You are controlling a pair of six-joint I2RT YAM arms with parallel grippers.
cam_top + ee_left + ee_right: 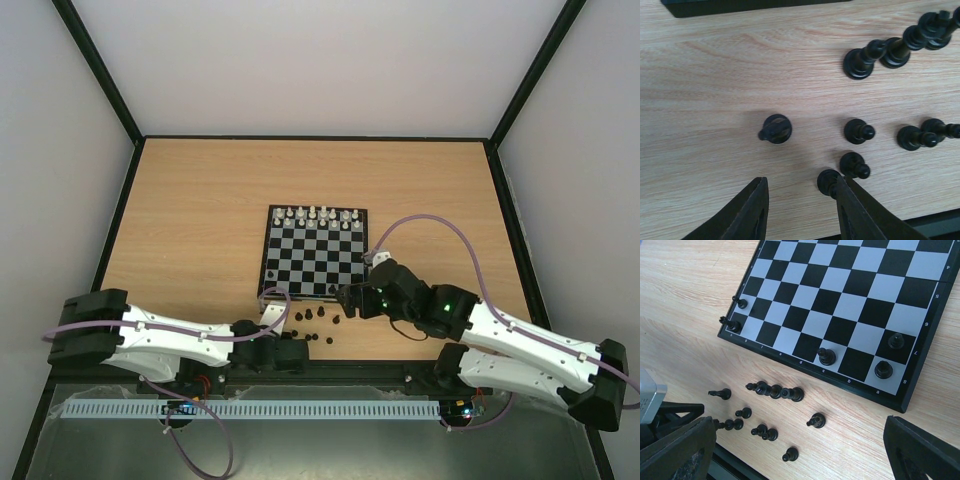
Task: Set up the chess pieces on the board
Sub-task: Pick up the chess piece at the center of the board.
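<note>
The board (315, 255) lies mid-table, also seen as the board (850, 305) in the right wrist view. Several black chess pieces (826, 356) stand on its near rows. Many loose chess pieces (775, 390) lie on the wood between the board and the near edge, shown as the cluster (318, 325) from above. My left gripper (800, 192) hangs low over them, jaws apart with bare wood between. A pawn (828, 182) stands below its right finger (860, 212). A knight-like piece (776, 128) stands just ahead. My right gripper (797, 427) is wide open above several loose pieces (816, 420).
White pieces (318, 215) line the board's far row. A black rail (330, 368) runs along the table's near edge, close behind the loose pieces. Purple cables loop off both arms. Pale walls frame the table's left and right sides.
</note>
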